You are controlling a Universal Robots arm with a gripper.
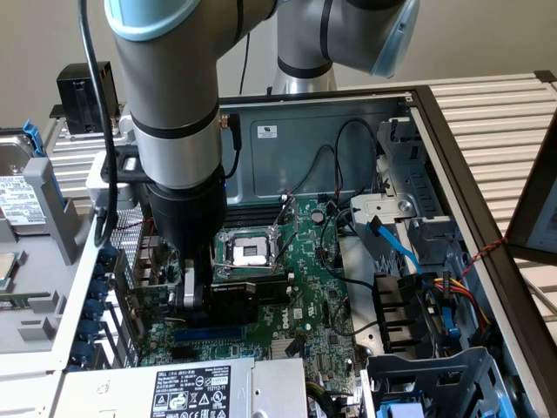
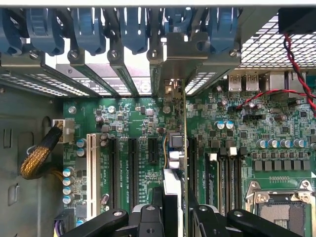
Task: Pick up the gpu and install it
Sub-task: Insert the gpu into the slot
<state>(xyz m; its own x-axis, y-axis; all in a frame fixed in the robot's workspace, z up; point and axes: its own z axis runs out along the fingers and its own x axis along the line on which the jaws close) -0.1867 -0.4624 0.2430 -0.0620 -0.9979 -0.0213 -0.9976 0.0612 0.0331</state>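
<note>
Between the gripper's [image 2: 175, 210] two black fingers [image 2: 148, 217] the gpu [image 2: 177, 148] stands clamped, the jaws part closed onto its two faces. The wrist view shows the card edge-on: a thin green board line with small silver parts along it, standing over the motherboard [image 2: 133, 113] among the long black expansion slots [image 2: 132, 168]. Farther on, its silver end bracket [image 2: 180, 47] meets the rear wall, beside a row of blue latches [image 2: 133, 24]. The exterior view shows the card's broad black face [image 1: 239, 300] upright just beside the gripper [image 1: 193, 296], low over the board, with the CPU socket [image 1: 250, 251] beyond it. Whether its lower edge sits in a slot I cannot tell.
</note>
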